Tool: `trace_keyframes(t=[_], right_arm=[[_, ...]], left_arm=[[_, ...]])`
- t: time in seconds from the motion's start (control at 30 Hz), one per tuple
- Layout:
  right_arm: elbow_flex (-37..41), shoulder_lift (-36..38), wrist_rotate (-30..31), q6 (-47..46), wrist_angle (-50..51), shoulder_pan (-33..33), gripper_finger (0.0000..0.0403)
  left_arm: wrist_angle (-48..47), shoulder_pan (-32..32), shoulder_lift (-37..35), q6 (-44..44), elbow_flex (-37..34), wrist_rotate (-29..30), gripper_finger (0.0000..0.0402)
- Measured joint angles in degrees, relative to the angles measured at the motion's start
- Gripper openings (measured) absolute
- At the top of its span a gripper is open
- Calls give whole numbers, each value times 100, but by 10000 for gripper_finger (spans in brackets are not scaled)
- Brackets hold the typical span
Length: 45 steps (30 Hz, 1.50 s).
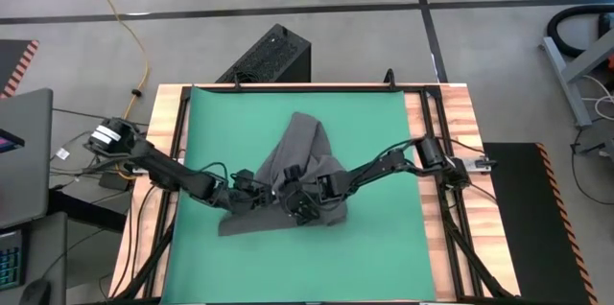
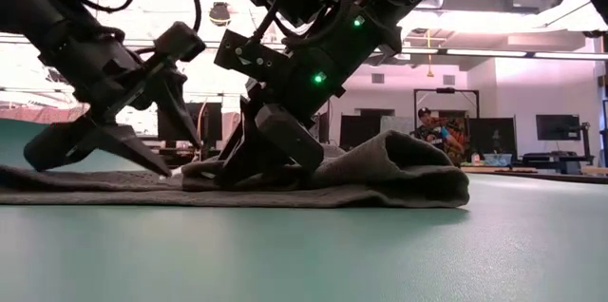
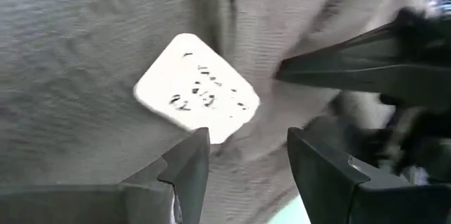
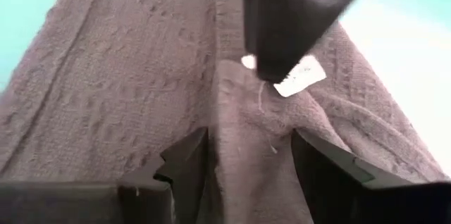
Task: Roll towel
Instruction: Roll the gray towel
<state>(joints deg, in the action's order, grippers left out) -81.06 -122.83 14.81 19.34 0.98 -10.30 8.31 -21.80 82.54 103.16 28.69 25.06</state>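
Note:
The dark grey towel (image 1: pixel 307 156) lies crumpled and partly folded on the middle of the green mat (image 1: pixel 384 238); a raised hump (image 2: pixel 399 164) shows in the low view. Its white tag (image 3: pixel 197 90) faces up. My left gripper (image 1: pixel 261 188) is open, low over the towel, with its fingers (image 3: pixel 190 168) on either side of the cloth just beside the tag. My right gripper (image 1: pixel 299 204) is close beside it on the towel's near part, part open around a raised fold (image 4: pixel 246 139). The two grippers' fingers almost meet at the tag (image 4: pixel 303 76). My left gripper: I cannot tell whether its fingertips touch the cloth by the tag. My right gripper has a raised ridge of the towel (image 4: pixel 243 160) between its two fingers, which slant down from above and straddle the ridge. One layer or several, I cannot tell. The rest of the towel lies slack on the mat.
The mat covers most of the wooden table (image 1: pixel 451 113), with bare green room near the front and right. A black box (image 1: pixel 273 54) stands beyond the far edge and a laptop (image 1: pixel 19 152) to the left. A person (image 2: pixel 427 126) shows far off in the room.

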Motion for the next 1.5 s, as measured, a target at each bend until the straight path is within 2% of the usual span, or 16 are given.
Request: trace_keyframes(t=[0.1,0.3,1.07,1.27,1.5], right_arm=[[0,0,2,1,-29,37,225],[0,-1,2,2,-34,76,224],[2,-2,-151,8,-25,108,224],[2,-4,-155,7,-18,108,224],[2,-4,-155,8,-18,108,224]], left_arm=[[132,0,181,365,2,26,179],[937,4,590,428,5,-230,179],[718,321,483,114,39,-163,176],[762,323,483,-41,39,-52,153],[763,447,482,-370,39,-38,103]])
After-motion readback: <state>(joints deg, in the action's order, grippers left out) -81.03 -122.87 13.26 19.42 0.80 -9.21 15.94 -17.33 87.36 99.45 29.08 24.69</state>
